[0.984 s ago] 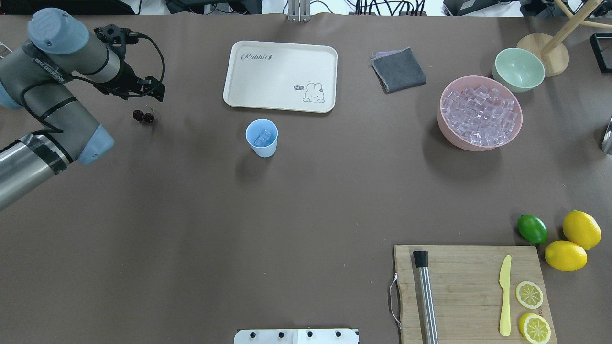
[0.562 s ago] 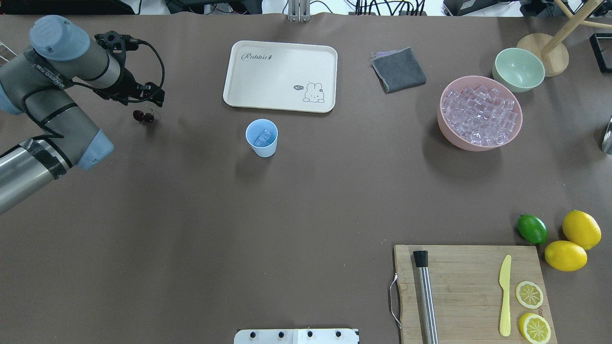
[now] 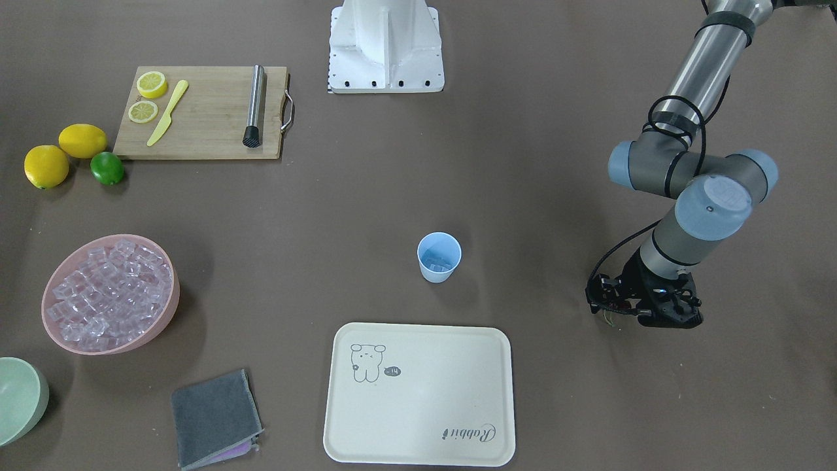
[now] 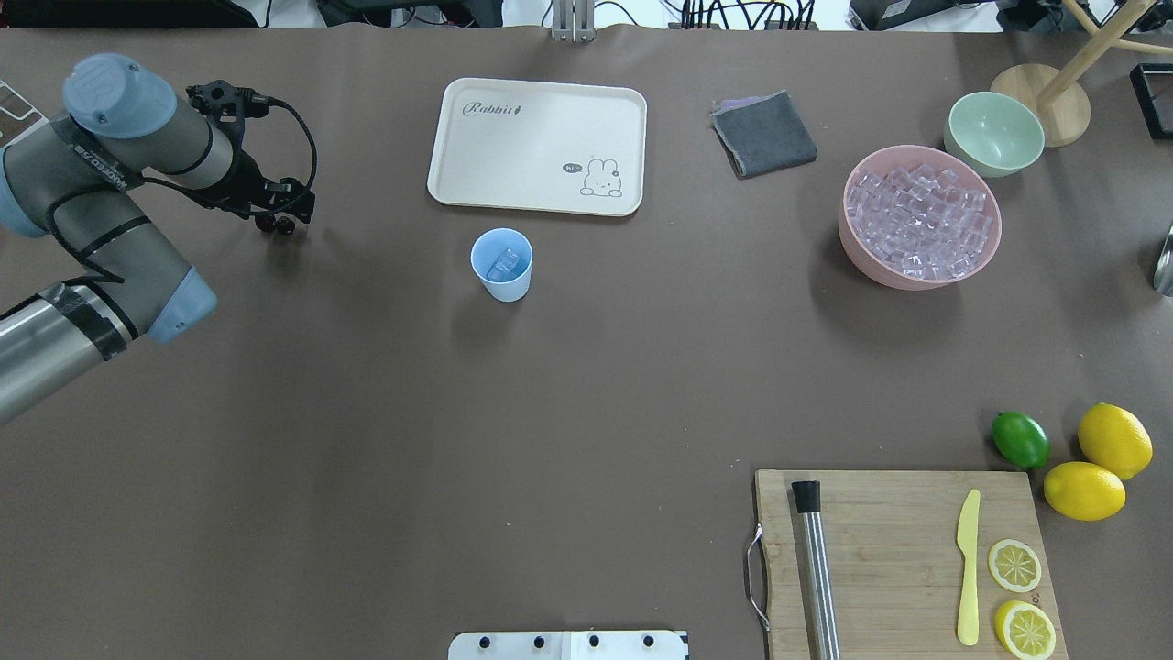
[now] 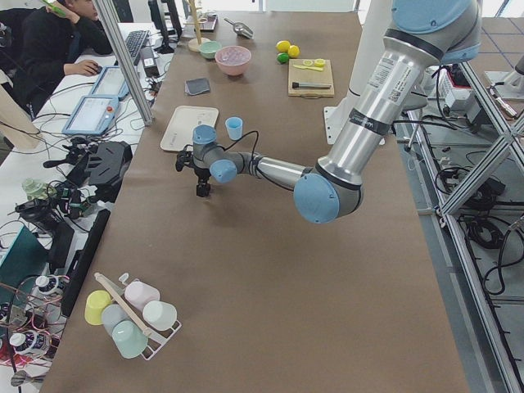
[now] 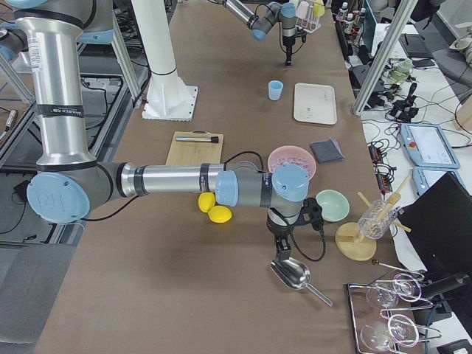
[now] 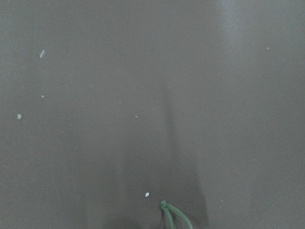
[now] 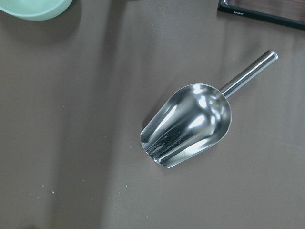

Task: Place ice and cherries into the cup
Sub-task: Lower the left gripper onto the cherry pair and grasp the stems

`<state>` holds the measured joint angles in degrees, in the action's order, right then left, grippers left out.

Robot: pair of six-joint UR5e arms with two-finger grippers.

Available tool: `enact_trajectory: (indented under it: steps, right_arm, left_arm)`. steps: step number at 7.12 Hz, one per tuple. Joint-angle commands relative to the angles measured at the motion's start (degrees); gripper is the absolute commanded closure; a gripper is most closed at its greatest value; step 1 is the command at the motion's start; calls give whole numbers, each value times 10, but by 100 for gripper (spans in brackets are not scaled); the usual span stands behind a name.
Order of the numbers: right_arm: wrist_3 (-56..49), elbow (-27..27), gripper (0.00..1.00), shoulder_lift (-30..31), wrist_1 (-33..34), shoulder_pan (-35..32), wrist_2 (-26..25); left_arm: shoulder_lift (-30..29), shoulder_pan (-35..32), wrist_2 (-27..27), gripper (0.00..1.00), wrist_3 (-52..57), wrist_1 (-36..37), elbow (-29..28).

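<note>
The light blue cup (image 4: 501, 280) stands mid-table in front of the tray, with a few clear ice cubes (image 4: 503, 265) in it. More ice (image 4: 921, 218) fills the pink bowl (image 4: 848, 240) at the right. The two dark cherries (image 4: 276, 225) lie on the table at the far left. My left gripper (image 4: 279, 211) is low right over them, its jaws apart, and hides part of them. Their green stems (image 7: 174, 217) show at the bottom of the left wrist view. My right gripper (image 6: 282, 247) hangs above a metal scoop (image 8: 190, 124); I cannot tell whether it is open or shut.
A cream tray (image 4: 536, 147) lies behind the cup, with a grey cloth (image 4: 763, 134) to its right. A pale green bowl (image 4: 994, 133) stands by the pink bowl. A cutting board (image 4: 898, 559) with a muddler, a knife and lemon slices is front right, beside a lime (image 4: 1020, 439) and two lemons.
My left gripper has moved down and towards the cherries. It was just behind them; now it is over them and partly covers them. The cup and bowls have not moved.
</note>
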<state>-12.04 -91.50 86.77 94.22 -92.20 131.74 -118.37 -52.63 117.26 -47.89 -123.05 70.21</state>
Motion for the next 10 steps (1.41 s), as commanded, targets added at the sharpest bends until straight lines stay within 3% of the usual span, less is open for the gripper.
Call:
enact_trajectory:
  steps: [1, 2, 3, 6, 8, 10]
  right_arm:
    - [0, 2, 1, -3, 0, 0, -1]
    - [0, 2, 1, -3, 0, 0, -1]
    - [0, 2, 1, -3, 0, 0, -1]
    - [0, -3, 1, -3, 2, 0, 1]
    - [0, -6, 1, -4, 4, 0, 12]
    - [1, -4, 1, -12, 5, 0, 13]
  left_arm:
    - [10, 2, 0, 20, 0, -10, 0]
    - [11, 5, -1, 39, 0, -11, -1]
    - [4, 6, 0, 66, 0, -10, 1]
    - [-12, -18, 23, 71, 1, 3, 23]
    - [-79, -27, 43, 70, -19, 121, 71]
    - [-97, 0, 37, 70, -133, 148, 140]
